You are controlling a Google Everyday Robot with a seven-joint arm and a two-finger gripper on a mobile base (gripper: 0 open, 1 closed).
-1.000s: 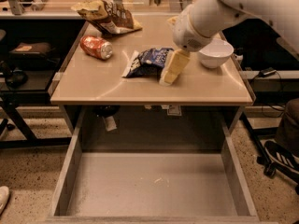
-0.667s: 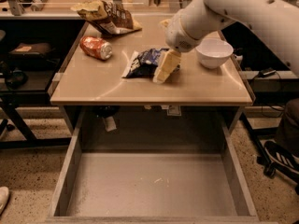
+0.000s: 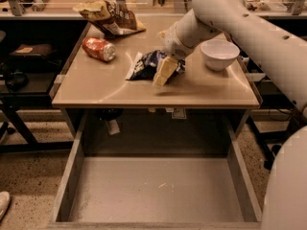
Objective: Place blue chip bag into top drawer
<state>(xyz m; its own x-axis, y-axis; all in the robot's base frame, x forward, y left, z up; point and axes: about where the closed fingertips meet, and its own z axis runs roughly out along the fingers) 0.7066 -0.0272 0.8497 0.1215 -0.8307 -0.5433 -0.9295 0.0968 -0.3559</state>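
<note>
My end effector [image 3: 164, 71] sits on the right end of the small, crumpled dark-blue foil chip bag [image 3: 143, 65], which lies on the tan surface [image 3: 96, 87]. I cannot tell whether the end effector is spread or gripping. The bag is probably light, soft and slippery, so I would pinch a crimped edge. The wide grey metal top drawer [image 3: 144, 190] is open below.

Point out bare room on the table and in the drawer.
Inside the top drawer, the floor is bare wall to wall. On the table, the front strip before the red can is free. Crowded: the middle, where the gripper sits at the blue chip bag beside the white bowl.
</note>
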